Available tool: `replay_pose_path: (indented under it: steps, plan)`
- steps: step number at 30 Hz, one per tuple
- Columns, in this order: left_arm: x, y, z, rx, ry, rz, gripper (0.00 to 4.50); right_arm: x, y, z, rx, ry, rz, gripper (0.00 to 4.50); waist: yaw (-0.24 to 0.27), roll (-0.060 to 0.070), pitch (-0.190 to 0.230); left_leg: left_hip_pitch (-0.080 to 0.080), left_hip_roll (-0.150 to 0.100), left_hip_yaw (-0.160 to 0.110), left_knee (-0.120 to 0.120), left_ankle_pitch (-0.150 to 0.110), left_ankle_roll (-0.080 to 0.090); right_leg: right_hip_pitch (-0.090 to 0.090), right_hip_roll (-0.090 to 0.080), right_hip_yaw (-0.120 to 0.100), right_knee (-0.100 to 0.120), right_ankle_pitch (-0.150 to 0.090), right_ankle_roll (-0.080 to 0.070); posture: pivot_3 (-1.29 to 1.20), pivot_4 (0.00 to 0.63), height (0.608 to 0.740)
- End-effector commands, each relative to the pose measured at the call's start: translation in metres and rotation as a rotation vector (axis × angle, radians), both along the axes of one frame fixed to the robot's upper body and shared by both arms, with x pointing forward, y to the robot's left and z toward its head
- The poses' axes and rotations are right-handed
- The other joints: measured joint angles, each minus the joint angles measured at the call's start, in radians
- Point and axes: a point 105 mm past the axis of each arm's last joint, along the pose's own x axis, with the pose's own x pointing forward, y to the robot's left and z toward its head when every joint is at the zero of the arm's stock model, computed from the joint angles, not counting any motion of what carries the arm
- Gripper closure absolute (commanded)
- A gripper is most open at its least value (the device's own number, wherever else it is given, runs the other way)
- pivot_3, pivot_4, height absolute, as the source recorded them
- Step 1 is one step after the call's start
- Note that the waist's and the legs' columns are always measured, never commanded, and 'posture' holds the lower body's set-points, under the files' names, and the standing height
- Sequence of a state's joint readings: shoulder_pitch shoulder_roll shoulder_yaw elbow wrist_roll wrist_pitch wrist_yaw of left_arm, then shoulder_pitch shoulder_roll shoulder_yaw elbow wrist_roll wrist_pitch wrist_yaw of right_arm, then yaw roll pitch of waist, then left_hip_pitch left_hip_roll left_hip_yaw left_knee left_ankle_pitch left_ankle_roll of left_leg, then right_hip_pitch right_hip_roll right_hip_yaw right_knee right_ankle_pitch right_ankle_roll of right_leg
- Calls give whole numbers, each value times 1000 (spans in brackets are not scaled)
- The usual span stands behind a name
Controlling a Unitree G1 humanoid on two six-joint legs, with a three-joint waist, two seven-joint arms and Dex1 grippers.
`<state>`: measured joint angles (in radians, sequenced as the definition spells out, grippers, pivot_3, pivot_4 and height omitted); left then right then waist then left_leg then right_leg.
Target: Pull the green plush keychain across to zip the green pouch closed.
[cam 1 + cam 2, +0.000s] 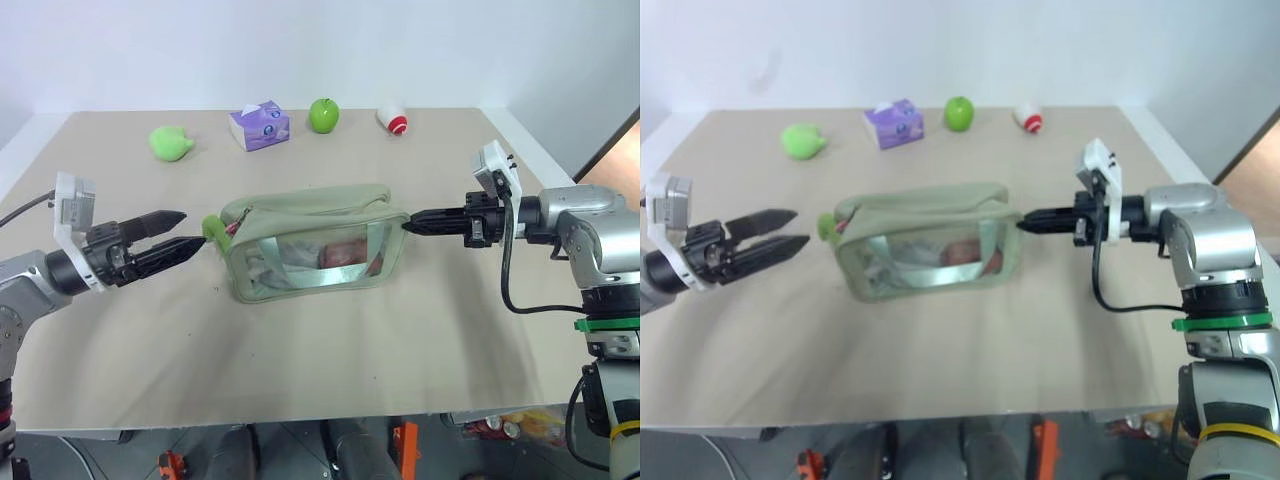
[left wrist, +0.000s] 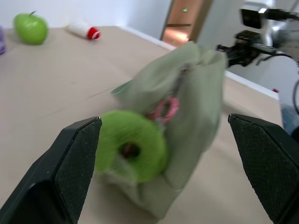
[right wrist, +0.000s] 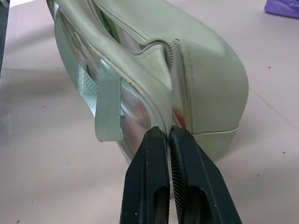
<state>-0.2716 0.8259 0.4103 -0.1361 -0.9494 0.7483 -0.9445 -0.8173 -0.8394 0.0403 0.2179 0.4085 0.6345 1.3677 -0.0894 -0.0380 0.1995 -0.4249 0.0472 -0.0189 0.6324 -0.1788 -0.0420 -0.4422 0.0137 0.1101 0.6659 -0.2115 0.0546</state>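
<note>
Jaws: left gripper (image 1: 178, 232) gaping, empty; right gripper (image 1: 412, 221) pinched on the green pouch (image 1: 310, 255) end edge. Left wrist view: green plush keychain (image 2: 131, 145) between the fingers, ungrasped; closing off-centre could squash fuzz and slip. Right wrist view: thin pinch at pouch corner may tear loose when pulled

A bare test room: beige table (image 1: 420, 340) against plain white walls (image 1: 420, 50).
</note>
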Motion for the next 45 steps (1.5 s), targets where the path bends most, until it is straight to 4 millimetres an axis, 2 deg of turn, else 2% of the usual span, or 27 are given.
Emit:
replay_pose_path:
  steps: [1, 6, 15, 19, 22, 26, 30, 39, 45]
  plan:
    - [12, 17, -2, -55, 18, 103, 0, -6, 1, 11, -1, -46, 23, 4459, 0, 0, 0, 0, 0, 0, 0, 0, 0, 0, 0, 0, 0, 0, 0, 0, 150, 740]
    - [24, 18, -12, -75, 70, 137, 0, -7, 0, 10, -8, -47, 24, 4459, 0, 0, 0, 0, 0, 0, 0, 0, 0, 0, 0, 0, 0, 0, 0, 0, 150, 740]
    - [28, -9, -26, -66, 113, 52, 0, -10, 1, 11, -5, -52, 26, 4459, 0, 0, 0, 0, 0, 0, 0, 0, 0, 0, 0, 0, 0, 1, 0, 0, 150, 740]
    - [35, -6, -33, -44, 137, 82, 0, -11, 0, 10, -5, -51, 20, 4459, 0, 0, 0, 0, 0, 0, 0, 0, 0, 0, 0, 0, 0, 1, 0, 0, 150, 740]
    - [44, -10, -42, 20, 138, 96, 0, -11, 0, 10, -1, -53, 14, 4459, 0, 0, 0, 0, 0, 0, 0, 0, 0, 0, 0, 0, 0, 1, 0, 0, 150, 740]
    - [52, -15, -44, 46, 120, 106, 0, -12, 0, 11, 2, -58, 14, 4459, 0, 0, 0, 0, 0, 0, 0, 0, 0, 1, 0, 0, 0, 1, 1, 0, 150, 740]
    - [55, -22, -37, 14, 91, 88, 1125, -13, -1, 10, 2, -59, 11, 4500, 0, 0, 0, 0, 0, -1, 0, 0, 0, 1, 1, 0, 0, 3, 3, 0, 150, 740]
    - [51, -29, -22, -35, 48, 47, 4228, -14, 0, 8, 8, -58, 9, 4500, 0, 0, 0, 0, 0, -1, 0, 0, 0, 1, 1, 0, 0, 3, 3, 0, 150, 740]
    - [53, -11, 0, -49, -15, 104, 4228, -13, 2, 7, 8, -52, 16, 4500, 0, 0, 0, 0, 0, -1, 1, 0, 0, 1, 1, 0, 0, 3, 3, 0, 150, 740]
